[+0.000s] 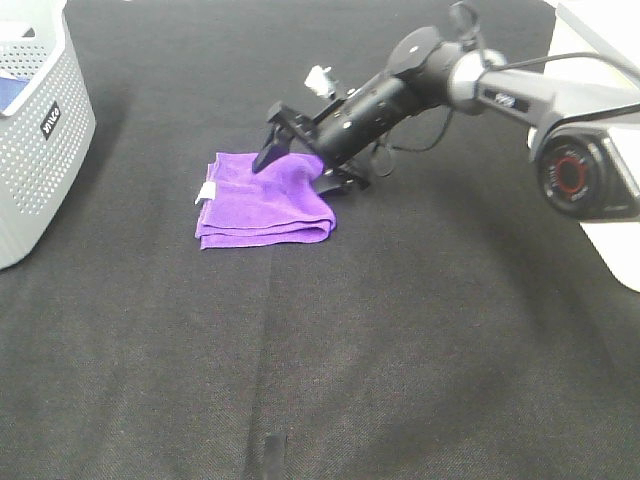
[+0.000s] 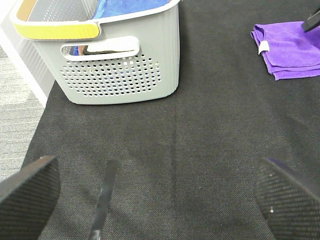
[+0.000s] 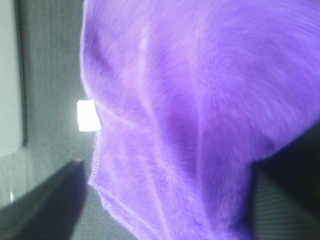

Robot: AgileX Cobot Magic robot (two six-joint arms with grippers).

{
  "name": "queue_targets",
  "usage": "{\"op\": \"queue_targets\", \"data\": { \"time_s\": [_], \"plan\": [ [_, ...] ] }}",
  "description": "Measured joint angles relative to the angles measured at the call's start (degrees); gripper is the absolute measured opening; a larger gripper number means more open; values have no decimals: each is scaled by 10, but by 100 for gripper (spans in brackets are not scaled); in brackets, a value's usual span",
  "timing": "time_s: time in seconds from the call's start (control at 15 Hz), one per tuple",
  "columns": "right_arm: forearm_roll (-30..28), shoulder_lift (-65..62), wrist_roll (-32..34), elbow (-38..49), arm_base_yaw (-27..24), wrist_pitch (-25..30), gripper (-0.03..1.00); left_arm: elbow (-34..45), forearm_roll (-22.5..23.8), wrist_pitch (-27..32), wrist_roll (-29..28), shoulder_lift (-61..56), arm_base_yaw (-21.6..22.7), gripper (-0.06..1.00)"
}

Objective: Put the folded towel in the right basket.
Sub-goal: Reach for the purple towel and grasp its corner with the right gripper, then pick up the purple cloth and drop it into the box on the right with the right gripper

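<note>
— Where is it?
— Purple towel [image 1: 262,200], folded flat, white tag [image 1: 205,192] at its left edge, lies mid-scene on black cloth [image 1: 400,350].
— And the right basket [image 1: 600,30]?
— Possibly that white shape at far right.

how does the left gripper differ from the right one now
The left gripper hangs over black mat near the grey basket; the right gripper is down on the purple towel. The left gripper's fingers hold nothing between them; the right gripper's straddle the towel. Both are open.

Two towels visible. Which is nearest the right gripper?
The purple towel, folded on the black mat at the right gripper; the blue towel lies in the grey basket.
</note>
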Motion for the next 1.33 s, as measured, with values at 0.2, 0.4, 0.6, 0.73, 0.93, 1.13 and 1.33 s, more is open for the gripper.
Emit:
{"op": "queue_targets", "data": {
  "time_s": [0.2,0.4,0.6,0.73,0.93,1.13,1.33],
  "plan": [
    [-44,10,2,-18,5,-7,24,0,0,0,0,0,0,99],
    [-88,18,2,-60,10,14,4,0,0,0,0,0,0,99],
    [-116,22,3,-142,11,69,4,0,0,0,0,0,0,99],
    [-119,2,17,-223,5,111,4,0,0,0,0,0,0,99],
    [-146,-91,31,-311,-48,118,4,0,12,0,0,0,0,99],
    [-206,-144,31,-311,-87,121,4,0,21,0,0,0,0,99],
    [-363,-250,19,-304,-183,121,4,0,32,0,0,0,0,99]
  ]
}}
